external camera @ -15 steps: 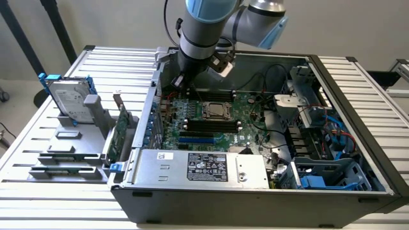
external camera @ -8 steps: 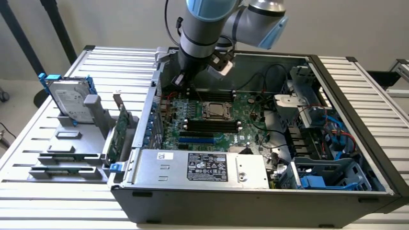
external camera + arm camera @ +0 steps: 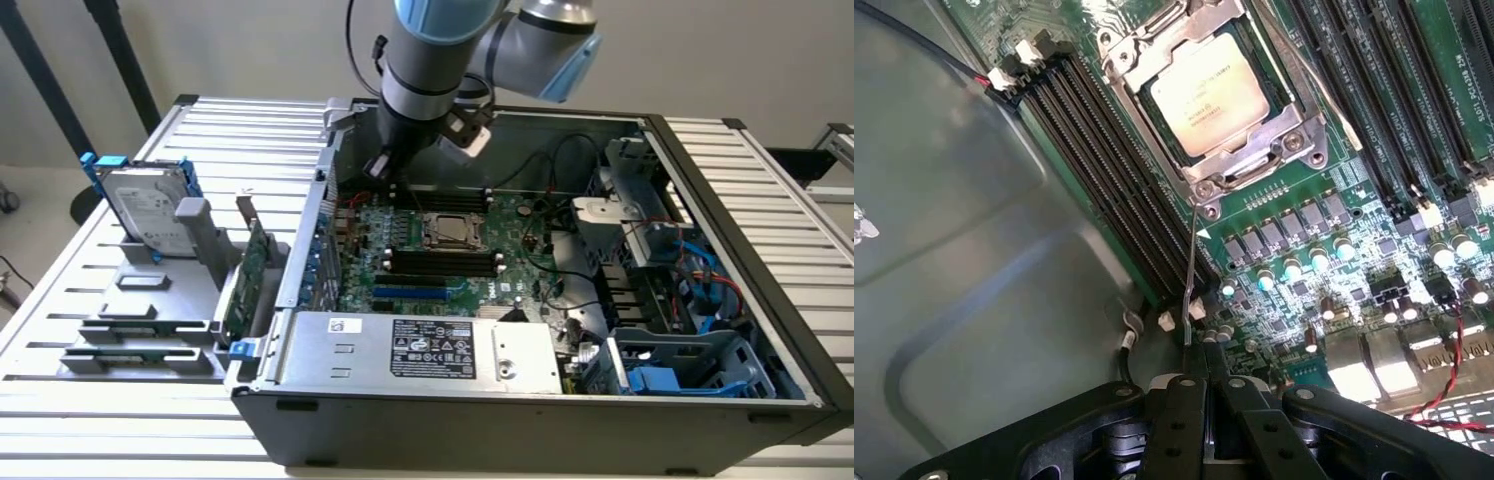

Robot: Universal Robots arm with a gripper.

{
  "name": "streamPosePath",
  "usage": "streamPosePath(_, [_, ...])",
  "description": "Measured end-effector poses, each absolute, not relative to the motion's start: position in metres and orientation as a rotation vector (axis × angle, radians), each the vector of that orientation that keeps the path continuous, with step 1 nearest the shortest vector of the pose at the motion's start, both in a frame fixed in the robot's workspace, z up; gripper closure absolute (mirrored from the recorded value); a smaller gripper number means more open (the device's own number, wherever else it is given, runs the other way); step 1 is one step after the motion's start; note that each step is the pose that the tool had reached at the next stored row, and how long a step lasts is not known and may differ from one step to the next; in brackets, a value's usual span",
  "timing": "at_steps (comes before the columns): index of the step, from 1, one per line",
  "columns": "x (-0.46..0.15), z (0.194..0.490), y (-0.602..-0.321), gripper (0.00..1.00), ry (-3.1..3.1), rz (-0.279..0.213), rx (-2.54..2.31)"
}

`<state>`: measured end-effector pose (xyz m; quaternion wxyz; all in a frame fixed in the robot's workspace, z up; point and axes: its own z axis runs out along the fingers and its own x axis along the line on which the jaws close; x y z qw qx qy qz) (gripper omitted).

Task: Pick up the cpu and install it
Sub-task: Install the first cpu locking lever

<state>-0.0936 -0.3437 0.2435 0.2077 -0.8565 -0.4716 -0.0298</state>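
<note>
Exterior view first, A says: big stuff, quick.

B: Open computer case flat on the counter, side panel off. Arm comes down into its far corner, toward the exterior view's left. Motherboard covers the case floor.

A: Step in hand?

B: The cpu sits in the socket mid-board, silver top up, metal frame around it. So pick and place look done; I'd call this the locking-down part. Gripper is closed all the way, low over the board edge beside the memory slots, near the cpu but apart from it. A thin wire lever runs from the socket corner to the fingertips. Pinched or only touching, can't tell.

A: What does the next move call for?

B: My read: slow, steady travel. The lever looks springy, and the slots and small capacitors crowd right beside it. The cpu mustn't be nudged.

A: Surface, room?

B: Plain pale wall behind, dark stand legs at the exterior view's upper left. Counter is pale ribbed metal slats. On it, to the exterior view's left of the case, a grey rack holds an upright hard drive with blue rails, a green card beside it. Silver box with a black label sits inside the case's near wall.
</note>
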Motion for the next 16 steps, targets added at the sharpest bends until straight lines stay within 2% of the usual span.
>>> streamPosePath(16, [-0.075,0.249,-0.344,0.89,-1.322,-0.107,-2.389])
